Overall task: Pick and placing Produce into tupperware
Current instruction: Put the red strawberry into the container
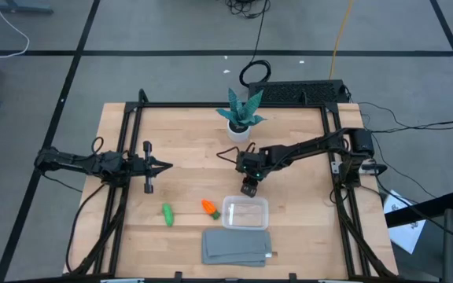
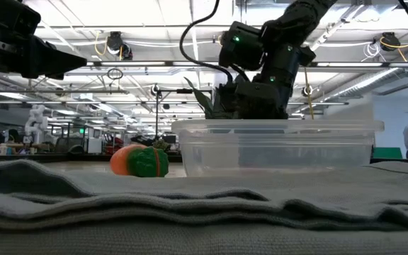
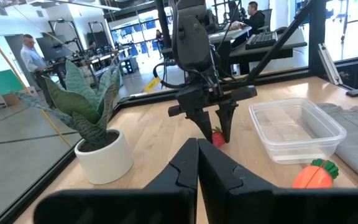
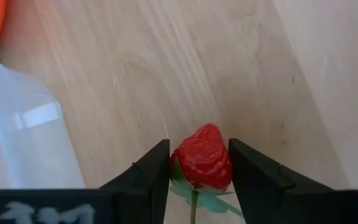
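A small red berry (image 4: 202, 158) with a green stalk sits between the fingers of my right gripper (image 4: 199, 163), which points down at mid-table (image 1: 248, 187) just beyond the clear tupperware (image 1: 246, 212). The orange carrot with its green top (image 1: 209, 207) lies on the table left of the box. The green elongated piece (image 1: 167, 214) lies farther left. My left gripper (image 1: 162, 165) is shut and empty at the table's left. The left wrist view shows the berry (image 3: 217, 137) at my right gripper's fingertips, close to the wood. My right gripper pinches the berry's two sides (image 4: 178, 160) between its two fingers, which come from above, pointing down. The berry's pointed end faces away from the wrist and its green leaves (image 4: 209, 200) face toward it. I cannot tell whether the berry is lifted clear of the table.
A teal plant in a white pot (image 1: 242, 118) stands at the far middle. A flat grey folded cloth (image 1: 237, 246) lies near the front edge, just in front of the tupperware. A black frame (image 1: 128, 118) runs around the table's edges. People show in the room beyond.
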Controlling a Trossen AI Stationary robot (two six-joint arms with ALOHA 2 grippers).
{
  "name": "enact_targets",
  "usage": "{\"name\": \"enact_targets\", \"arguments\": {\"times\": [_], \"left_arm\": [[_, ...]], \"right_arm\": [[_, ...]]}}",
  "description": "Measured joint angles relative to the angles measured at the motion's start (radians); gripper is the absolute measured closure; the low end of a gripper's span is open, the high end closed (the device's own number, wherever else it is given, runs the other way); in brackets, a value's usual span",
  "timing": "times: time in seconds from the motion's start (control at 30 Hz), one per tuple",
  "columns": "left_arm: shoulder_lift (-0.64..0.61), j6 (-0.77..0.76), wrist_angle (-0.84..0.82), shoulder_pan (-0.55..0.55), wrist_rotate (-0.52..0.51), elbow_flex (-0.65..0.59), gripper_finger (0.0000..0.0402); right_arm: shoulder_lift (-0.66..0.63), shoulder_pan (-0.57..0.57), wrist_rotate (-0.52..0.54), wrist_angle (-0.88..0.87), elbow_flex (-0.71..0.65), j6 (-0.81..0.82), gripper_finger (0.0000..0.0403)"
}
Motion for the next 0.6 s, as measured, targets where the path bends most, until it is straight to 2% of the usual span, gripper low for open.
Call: {"name": "enact_targets", "arguments": {"times": [0.6], "left_arm": [[0.0,-0.002,0.0,0.0,0.0,0.0,0.0392]], "right_arm": [[0.0,-0.01,0.001,-0.208,0.209,-0.119,0.0267]]}}
